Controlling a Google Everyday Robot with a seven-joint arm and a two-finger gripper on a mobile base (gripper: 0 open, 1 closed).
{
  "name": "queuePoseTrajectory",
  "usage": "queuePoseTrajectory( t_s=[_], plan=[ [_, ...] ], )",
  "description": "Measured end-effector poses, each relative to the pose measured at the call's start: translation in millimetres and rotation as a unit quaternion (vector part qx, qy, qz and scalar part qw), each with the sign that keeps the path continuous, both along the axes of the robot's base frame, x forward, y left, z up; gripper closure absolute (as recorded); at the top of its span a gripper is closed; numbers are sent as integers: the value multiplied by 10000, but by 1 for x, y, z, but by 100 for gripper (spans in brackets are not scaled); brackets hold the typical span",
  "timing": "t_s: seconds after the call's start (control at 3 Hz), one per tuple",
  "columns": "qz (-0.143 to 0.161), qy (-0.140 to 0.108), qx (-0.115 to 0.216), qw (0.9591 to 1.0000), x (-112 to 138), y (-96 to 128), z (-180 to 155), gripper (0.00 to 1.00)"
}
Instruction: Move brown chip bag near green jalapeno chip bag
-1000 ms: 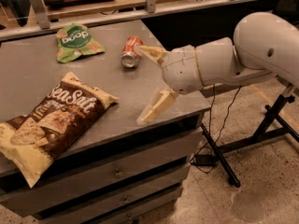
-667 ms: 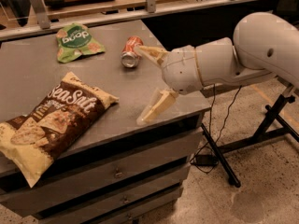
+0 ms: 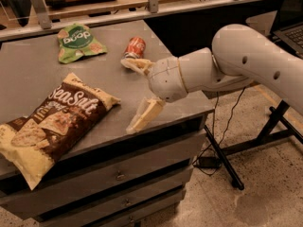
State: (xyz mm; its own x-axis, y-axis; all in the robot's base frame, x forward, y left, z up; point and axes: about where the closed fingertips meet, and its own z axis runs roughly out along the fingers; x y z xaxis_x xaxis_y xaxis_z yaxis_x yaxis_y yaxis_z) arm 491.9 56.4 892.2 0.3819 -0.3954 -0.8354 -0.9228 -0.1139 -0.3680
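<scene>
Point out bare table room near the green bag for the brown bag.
The widest bare table lies between green bag and brown bag. A narrower gap sits between green bag and can. It is crowded at the right, where the open gripper hangs just in front of the can.

Looks like a robotics lab or workshop. Evidence: grey drawer cabinet (image 3: 118, 174) used as a bench, speckled hard floor (image 3: 265, 197), loose cable (image 3: 218, 122) hung beside a black metal stand (image 3: 272, 124), laptop (image 3: 291, 32) at right edge. Gripper (image 3: 139, 91) is held over the cabinet's front right corner, fingers spread wide.
</scene>
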Motion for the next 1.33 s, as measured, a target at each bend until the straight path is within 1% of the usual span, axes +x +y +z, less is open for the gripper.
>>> queuePoseTrajectory(
  t_s=[0.33,0.67,1.0,1.33],
  plan=[
    [136,129,-14,9998,7,25,-14,0],
    [10,318,-190,9993,16,61,-26,0],
    [-123,378,-270,9988,22,84,-32,0],
    [-219,408,-326,9984,27,98,-37,0]
  ],
)
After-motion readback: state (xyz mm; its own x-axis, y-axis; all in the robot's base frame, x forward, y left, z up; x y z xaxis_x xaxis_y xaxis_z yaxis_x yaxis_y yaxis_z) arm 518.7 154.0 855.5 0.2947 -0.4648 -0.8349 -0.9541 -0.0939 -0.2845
